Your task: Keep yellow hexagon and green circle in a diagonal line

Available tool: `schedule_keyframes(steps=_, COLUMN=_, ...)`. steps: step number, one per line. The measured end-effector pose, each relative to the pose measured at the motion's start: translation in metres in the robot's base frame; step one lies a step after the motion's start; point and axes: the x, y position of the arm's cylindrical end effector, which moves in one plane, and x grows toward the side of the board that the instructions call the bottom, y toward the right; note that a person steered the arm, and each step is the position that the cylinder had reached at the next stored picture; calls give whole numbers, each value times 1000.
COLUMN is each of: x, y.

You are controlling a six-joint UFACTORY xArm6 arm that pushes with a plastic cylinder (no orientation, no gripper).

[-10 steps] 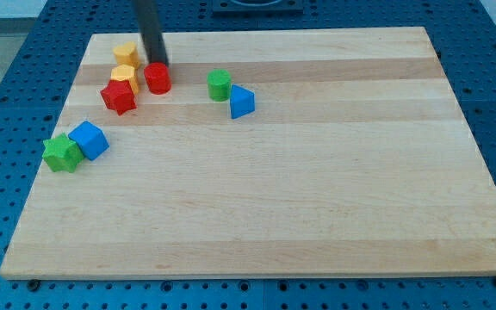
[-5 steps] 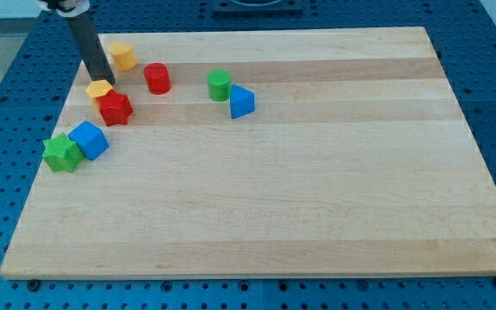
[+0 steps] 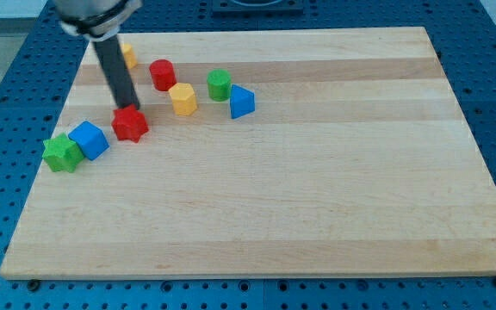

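Note:
The yellow hexagon (image 3: 182, 99) lies in the board's upper left part, just below and left of the green circle (image 3: 220, 84), so the two sit on a short diagonal. My tip (image 3: 128, 108) rests against the top of a red star-shaped block (image 3: 130, 124), well to the left of the yellow hexagon. The dark rod rises from there to the view's top left.
A red cylinder (image 3: 163, 74) stands above the hexagon. A second yellow block (image 3: 128, 56) is partly hidden behind the rod. A blue triangle (image 3: 241, 102) sits right of the green circle. A green star (image 3: 61, 152) and blue block (image 3: 89, 139) lie near the board's left edge (image 3: 54, 129).
The yellow hexagon has slid right from beside the red star to just below-left of the green circle. The red star moved down. My tip moved down and right.

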Motion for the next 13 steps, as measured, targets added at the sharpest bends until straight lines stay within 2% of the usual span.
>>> schedule_keyframes(steps=1, x=-2, y=58)
schedule_keyframes(steps=2, x=-5, y=80)
schedule_keyframes(steps=3, x=-28, y=106)
schedule_keyframes(steps=4, x=-79, y=126)
schedule_keyframes(steps=5, x=-94, y=128)
schedule_keyframes(steps=6, x=-94, y=189)
schedule_keyframes(steps=7, x=-94, y=214)
schedule_keyframes(steps=8, x=-94, y=183)
schedule_keyframes(steps=13, x=-94, y=187)
